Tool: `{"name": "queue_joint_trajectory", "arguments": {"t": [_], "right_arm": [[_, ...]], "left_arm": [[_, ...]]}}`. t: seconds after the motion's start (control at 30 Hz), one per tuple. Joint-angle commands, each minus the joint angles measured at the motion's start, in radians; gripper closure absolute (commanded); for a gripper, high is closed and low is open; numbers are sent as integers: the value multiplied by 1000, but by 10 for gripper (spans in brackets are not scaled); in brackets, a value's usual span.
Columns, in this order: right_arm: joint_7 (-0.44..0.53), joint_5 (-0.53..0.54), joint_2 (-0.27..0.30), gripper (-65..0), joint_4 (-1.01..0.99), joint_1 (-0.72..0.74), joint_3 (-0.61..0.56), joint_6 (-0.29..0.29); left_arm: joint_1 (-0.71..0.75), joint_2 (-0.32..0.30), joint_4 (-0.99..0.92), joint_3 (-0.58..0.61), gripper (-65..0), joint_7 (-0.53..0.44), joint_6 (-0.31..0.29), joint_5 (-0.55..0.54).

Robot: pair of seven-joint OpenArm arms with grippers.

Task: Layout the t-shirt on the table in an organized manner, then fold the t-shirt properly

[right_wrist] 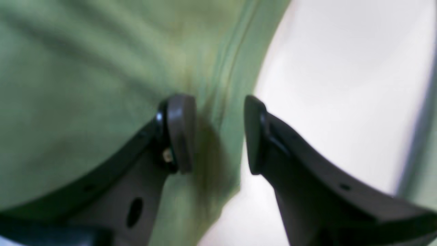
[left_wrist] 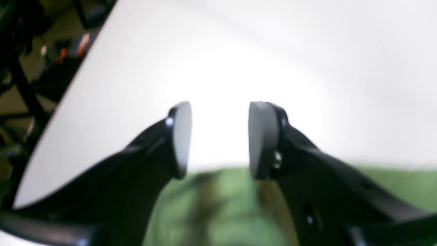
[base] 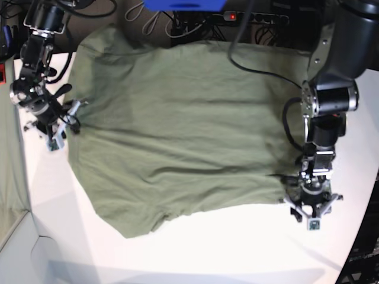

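Note:
The olive-green t-shirt lies spread on the white table, with wrinkles and an uneven lower edge. At the shirt's right corner my left gripper stands open. In the left wrist view the left gripper has nothing between its pads, and the t-shirt lies just below them on the table. My right gripper is at the shirt's left edge. Its jaws stand apart over the hem of the t-shirt, beside bare table.
A power strip and cables and a blue object lie past the table's far edge. A pale grey-green cloth hangs at the left. The table's curved edge runs close to the left arm, with dark floor beyond.

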Motion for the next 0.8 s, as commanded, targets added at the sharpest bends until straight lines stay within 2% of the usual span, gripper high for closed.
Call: {"name": "queue_joint_trajectory", "arguments": {"t": [0.0, 0.1, 0.23, 0.4, 0.57, 0.77], "right_arm": [[29, 19, -9, -244, 53, 27, 2, -1], [29, 19, -35, -245, 109, 28, 0, -1], [36, 19, -54, -245, 99, 59, -6, -1], [29, 19, -70, -245, -88, 220, -13, -1], [37, 18, -67, -244, -320, 372, -38, -1], [42, 18, -46, -241, -569, 521, -64, -1]], "left_arm": [[-22, -14, 59, -1, -267, -34, 11, -24], [57, -16, 220, -1, -267, 49, 5, -129], [246, -45, 577, -14, -267, 291, 9, -276], [518, -48, 993, -101, -267, 476, 11, -416], [743, 0, 1230, -195, -267, 561, 11, -497], [978, 87, 1392, -287, -267, 621, 6, -483]]}}
